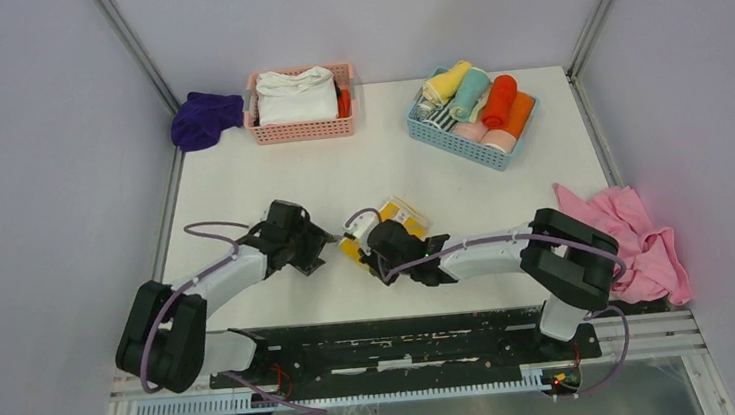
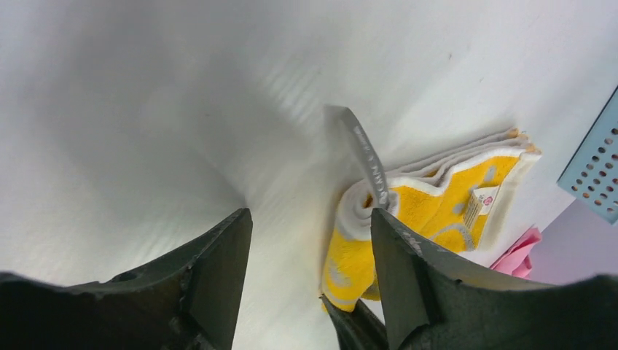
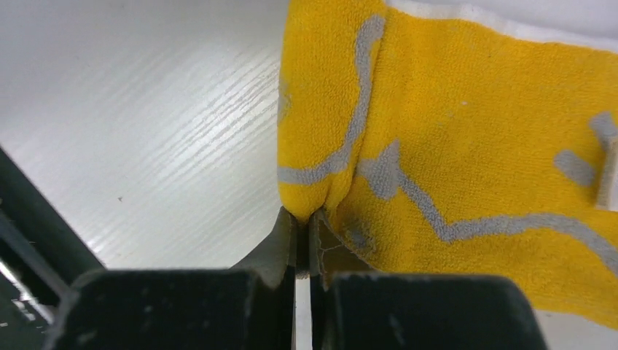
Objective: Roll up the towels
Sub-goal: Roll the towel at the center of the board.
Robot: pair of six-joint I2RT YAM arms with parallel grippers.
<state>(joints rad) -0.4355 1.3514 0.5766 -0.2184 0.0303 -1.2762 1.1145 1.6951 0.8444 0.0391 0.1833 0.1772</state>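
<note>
A yellow towel (image 1: 390, 226) with grey lines and a white border lies at the table's middle, its near end rolled up. My right gripper (image 1: 368, 255) is shut on the rolled near edge; in the right wrist view the jaws (image 3: 302, 219) pinch a fold of the yellow towel (image 3: 466, 146). My left gripper (image 1: 326, 241) is open and empty just left of the roll. In the left wrist view the gripper (image 2: 310, 251) sits over bare table, with the towel (image 2: 437, 204) beside its right finger (image 2: 401, 277). A thin grey strip (image 2: 364, 157) sticks out of the roll's end.
A pink basket (image 1: 301, 128) with folded white towels stands at the back left, a purple towel (image 1: 205, 118) beside it. A blue basket (image 1: 479, 148) with several rolled towels stands at the back right. A pink towel (image 1: 637, 239) hangs over the table's right edge.
</note>
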